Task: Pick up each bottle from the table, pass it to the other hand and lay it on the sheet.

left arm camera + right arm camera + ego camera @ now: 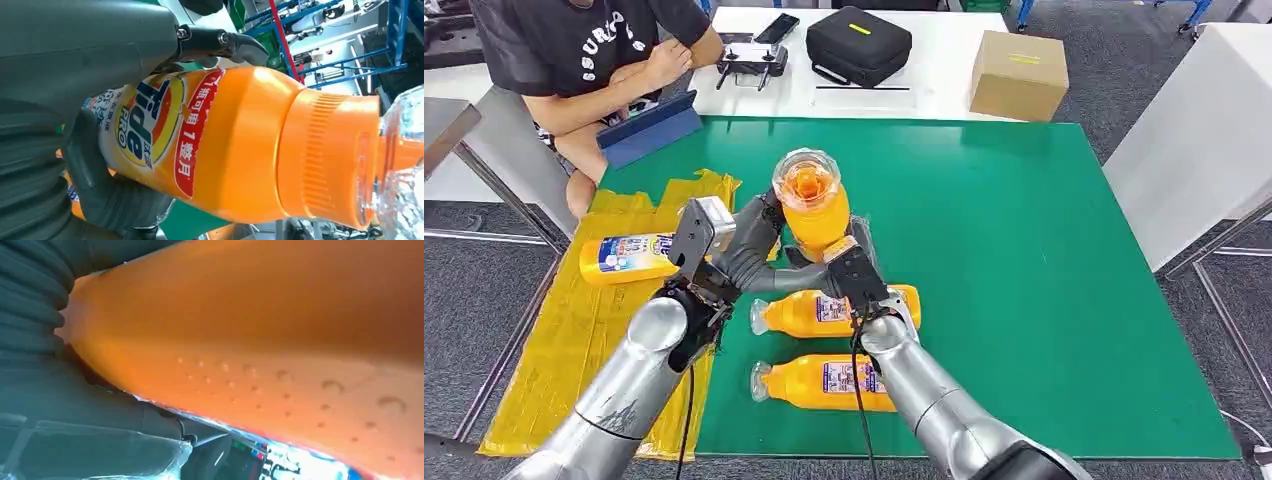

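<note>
Between both hands, an upright Tide detergent bottle (815, 215) is mid-handover: left hand (749, 240) wraps its label side, right hand (849, 268) grips the base, likely sharing support.

Both arms are brushed silver tubes with rounded, scuffed joints that taper toward the wrists. A thin black cable runs along each forearm. The left hand (754, 240) wears a grey ribbed cover, with a square silver-topped black block at its wrist. The right hand (849, 268) is black, with a small orange mark. In the left wrist view, dark fingers (220, 42) carry small silver screws.
</note>
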You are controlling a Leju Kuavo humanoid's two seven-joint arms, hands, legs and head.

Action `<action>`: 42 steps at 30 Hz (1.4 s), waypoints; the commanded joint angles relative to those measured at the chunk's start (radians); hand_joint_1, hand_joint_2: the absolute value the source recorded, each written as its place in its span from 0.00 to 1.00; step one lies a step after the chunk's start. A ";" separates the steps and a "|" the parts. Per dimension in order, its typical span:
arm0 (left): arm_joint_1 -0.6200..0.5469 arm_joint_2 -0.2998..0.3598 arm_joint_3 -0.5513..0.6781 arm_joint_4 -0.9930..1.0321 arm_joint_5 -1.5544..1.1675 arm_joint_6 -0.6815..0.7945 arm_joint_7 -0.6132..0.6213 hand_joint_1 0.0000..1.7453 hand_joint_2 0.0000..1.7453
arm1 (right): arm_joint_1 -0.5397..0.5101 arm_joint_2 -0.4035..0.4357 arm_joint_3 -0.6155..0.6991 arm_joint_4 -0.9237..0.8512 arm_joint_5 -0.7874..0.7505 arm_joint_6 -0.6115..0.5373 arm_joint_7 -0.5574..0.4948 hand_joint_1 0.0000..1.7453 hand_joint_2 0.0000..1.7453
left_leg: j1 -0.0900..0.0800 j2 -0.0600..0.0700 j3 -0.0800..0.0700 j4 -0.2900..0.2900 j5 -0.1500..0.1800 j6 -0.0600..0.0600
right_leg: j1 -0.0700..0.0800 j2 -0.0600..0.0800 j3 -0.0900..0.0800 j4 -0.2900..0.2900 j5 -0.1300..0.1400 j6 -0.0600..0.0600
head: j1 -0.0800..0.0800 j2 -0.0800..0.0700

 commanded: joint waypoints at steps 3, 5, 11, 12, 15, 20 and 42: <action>-0.052 -0.036 -0.111 0.107 0.028 0.016 -0.006 0.00 1.00 | -0.069 0.025 0.096 0.043 0.065 -0.036 0.013 1.00 1.00 | 0.001 -0.001 0.001 0.001 -0.001 -0.003 | 0.001 -0.001 0.002 0.000 -0.001 -0.002 | 0.000 0.000; -0.052 -0.036 -0.111 0.107 0.028 0.016 -0.006 0.00 1.00 | -0.069 0.025 0.096 0.043 0.065 -0.036 0.013 1.00 1.00 | 0.001 -0.001 0.001 0.001 -0.001 -0.003 | 0.001 -0.001 0.002 0.000 -0.001 -0.002 | 0.000 0.000; -0.039 -0.055 -0.103 0.132 0.012 0.031 -0.012 0.00 1.00 | -0.089 0.012 0.134 0.052 0.066 0.082 0.064 1.00 1.00 | 0.001 -0.001 0.003 0.002 -0.002 -0.004 | 0.001 -0.001 0.004 0.001 -0.002 -0.002 | 0.000 0.000; -0.039 -0.055 -0.103 0.132 0.012 0.031 -0.012 0.00 1.00 | -0.089 0.012 0.134 0.052 0.066 0.082 0.064 1.00 1.00 | 0.001 0.000 0.002 0.001 -0.001 -0.003 | 0.001 -0.001 0.003 0.000 -0.001 -0.002 | 0.000 0.000; -0.035 -0.057 -0.095 0.136 0.004 0.030 -0.022 0.00 1.00 | -0.094 0.005 0.137 0.060 0.060 0.154 0.076 1.00 1.00 | 0.001 -0.001 0.002 0.001 -0.002 -0.003 | 0.001 -0.001 0.003 0.000 -0.002 -0.002 | 0.000 0.000; -0.035 -0.062 -0.080 0.156 -0.003 0.024 -0.036 0.00 1.00 | -0.103 0.007 0.152 0.084 0.106 0.188 0.101 1.00 1.00 | 0.001 0.000 0.004 0.001 -0.003 -0.004 | 0.001 0.000 0.004 0.001 -0.002 -0.003 | 0.000 0.000; -0.041 -0.090 -0.068 0.188 0.001 0.023 -0.047 0.00 1.00 | -0.088 0.025 0.231 0.083 0.232 0.125 0.177 1.00 1.00 | 0.001 0.000 0.002 0.001 -0.002 -0.003 | 0.001 -0.001 0.002 0.001 -0.002 -0.002 | 0.000 0.000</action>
